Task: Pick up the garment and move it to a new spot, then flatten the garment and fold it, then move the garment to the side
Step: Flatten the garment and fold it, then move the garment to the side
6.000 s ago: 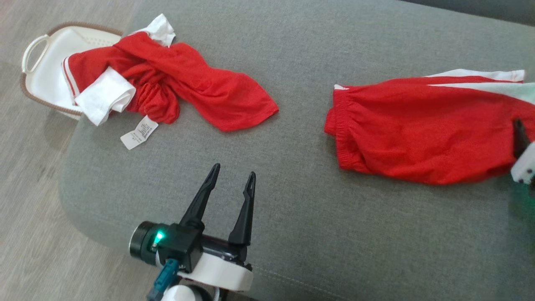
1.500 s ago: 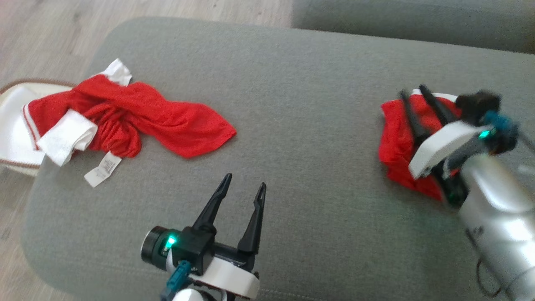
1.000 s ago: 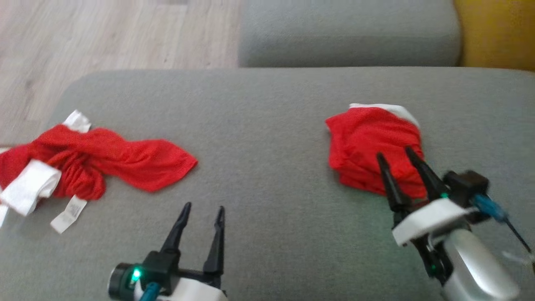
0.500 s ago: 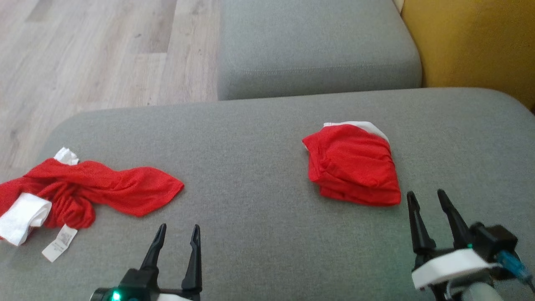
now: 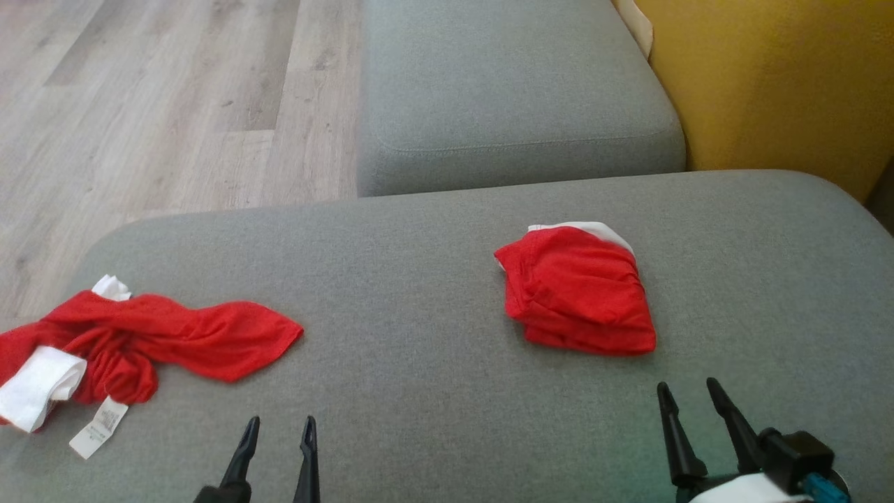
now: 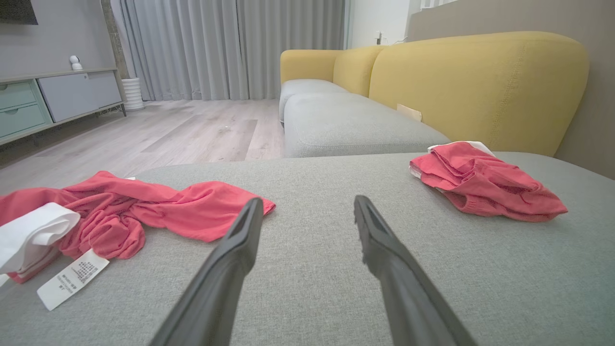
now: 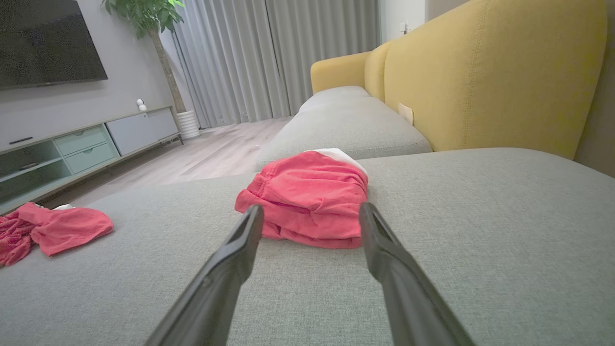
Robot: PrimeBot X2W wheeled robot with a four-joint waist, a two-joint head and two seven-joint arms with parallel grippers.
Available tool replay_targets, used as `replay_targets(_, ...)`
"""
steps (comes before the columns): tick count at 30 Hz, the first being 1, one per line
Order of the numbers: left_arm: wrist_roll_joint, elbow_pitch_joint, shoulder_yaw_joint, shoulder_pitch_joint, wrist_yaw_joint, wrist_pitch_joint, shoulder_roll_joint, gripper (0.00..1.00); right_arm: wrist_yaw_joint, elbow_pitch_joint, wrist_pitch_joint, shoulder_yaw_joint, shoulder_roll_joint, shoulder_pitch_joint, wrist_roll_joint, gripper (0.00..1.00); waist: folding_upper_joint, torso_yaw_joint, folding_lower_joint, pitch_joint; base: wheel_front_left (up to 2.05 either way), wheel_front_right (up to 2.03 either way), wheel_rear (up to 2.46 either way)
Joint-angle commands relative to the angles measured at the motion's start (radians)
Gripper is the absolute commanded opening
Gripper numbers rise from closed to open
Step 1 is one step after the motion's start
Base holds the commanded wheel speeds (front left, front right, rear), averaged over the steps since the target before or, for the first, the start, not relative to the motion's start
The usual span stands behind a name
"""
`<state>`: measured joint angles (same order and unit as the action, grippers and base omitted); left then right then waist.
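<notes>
- Lying on the broad grey seat cushion (image 5: 419, 265), in its right half, is the folded garment (image 5: 576, 293). It is a compact red bundle of stacked layers, with a white edge showing at its far side.
- The right gripper (image 5: 686, 385) sits at the lower right of the head view, just short of the bundle's near edge and not touching it. Its two dark fingers are spread wide with nothing between them. In the right wrist view the bundle lies straight ahead, framed by the two fingertips.
- The left gripper (image 5: 279, 423) sits at the lower left of the head view, over bare cushion. Its fingers likewise stand wide apart and hold nothing.
- A crumpled red garment (image 5: 181, 339) sprawls at the cushion's left end, well apart from the folded one. A white fold (image 5: 38, 381) and a white care label (image 5: 98, 427) lie at its near side.
- Beyond the seat lie a rear cushion (image 5: 510, 91) of the same grey, a yellow backrest (image 5: 754, 84) to the right, and a pale wooden floor (image 5: 140, 105) to the left.
- The wrist views add grey curtains (image 6: 216, 48) and a low cabinet (image 7: 86, 139) across the room.
</notes>
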<state>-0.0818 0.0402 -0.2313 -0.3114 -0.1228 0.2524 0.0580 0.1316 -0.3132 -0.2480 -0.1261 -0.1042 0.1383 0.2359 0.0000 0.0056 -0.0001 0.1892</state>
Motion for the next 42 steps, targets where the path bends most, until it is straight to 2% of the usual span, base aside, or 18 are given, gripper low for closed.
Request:
replay_targets(1,0.013,-0.029,0.035,0.042,0.005,0.009,-0.006,1.0,-0.001,0.03,-0.014,-0.028,-0.006,-0.035,-0.017,1.0,0.0,-0.003,0.0001,0.001,0.0,0.0,0.0)
replay_targets(16,0.024,-0.013,0.035,0.031,0.006,0.009,-0.007,1.0,-0.001,0.01,-0.014,-0.001,0.001,-0.024,-0.019,1.0,0.0,0.016,0.0001,0.007,0.0,0.0,0.0)
replay_targets(33,0.019,-0.002,0.045,0.016,0.005,0.009,-0.008,1.0,-0.001,-0.013,-0.014,-0.014,0.0,-0.008,-0.003,1.0,0.0,0.03,0.0001,0.021,0.0,0.0,0.0)
replay_targets(42,0.012,-0.005,0.036,0.034,0.003,0.009,-0.008,1.0,-0.001,-0.003,-0.014,0.002,-0.021,-0.022,-0.005,1.0,0.0,0.035,0.0001,-0.031,0.0,0.0,0.0)
